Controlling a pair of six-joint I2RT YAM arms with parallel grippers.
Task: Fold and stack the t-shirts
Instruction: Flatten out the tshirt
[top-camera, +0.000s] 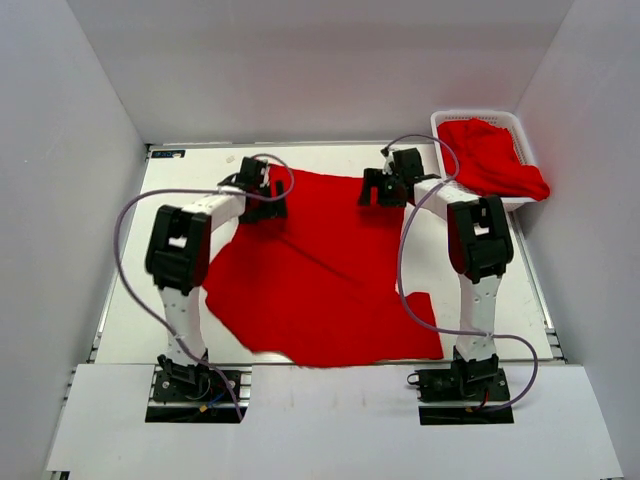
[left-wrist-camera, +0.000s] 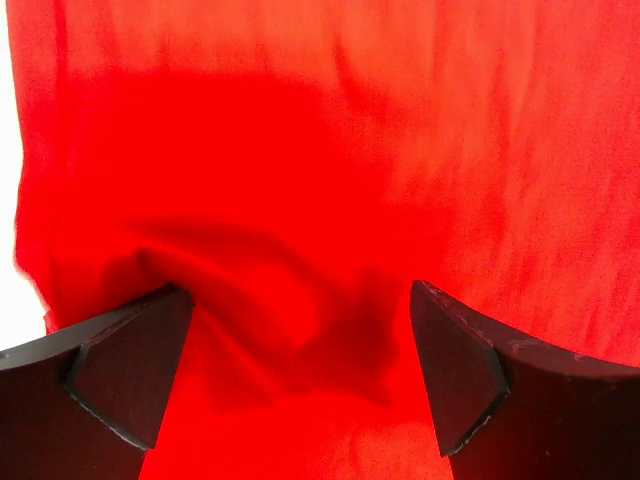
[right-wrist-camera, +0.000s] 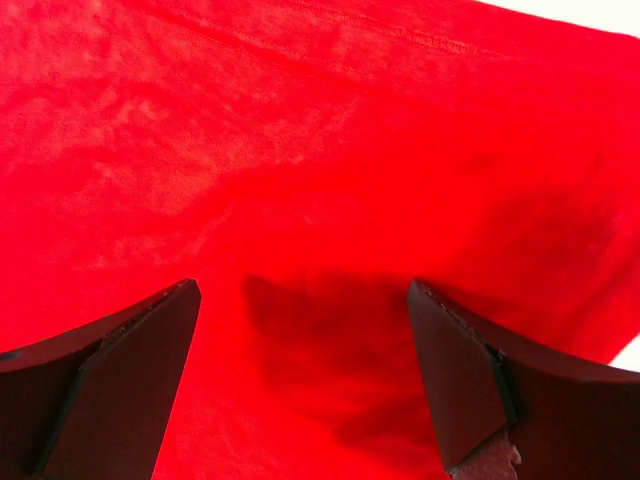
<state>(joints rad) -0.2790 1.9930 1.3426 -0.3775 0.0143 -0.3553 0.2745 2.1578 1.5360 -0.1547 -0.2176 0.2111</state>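
A bright red t-shirt (top-camera: 320, 270) lies spread on the white table. My left gripper (top-camera: 263, 205) hovers open over its far left corner; in the left wrist view the jaws stand wide apart over wrinkled red fabric (left-wrist-camera: 300, 250). My right gripper (top-camera: 383, 190) hovers open over the far right edge; in the right wrist view the jaws stand wide over flat red fabric (right-wrist-camera: 300, 200) near its hemmed edge. More red t-shirts (top-camera: 495, 155) are heaped in a white basket (top-camera: 441, 122) at the far right.
White walls enclose the table on three sides. The basket stands in the far right corner close to the right arm. Bare table (top-camera: 140, 320) shows left of the shirt and at the near right (top-camera: 500, 310).
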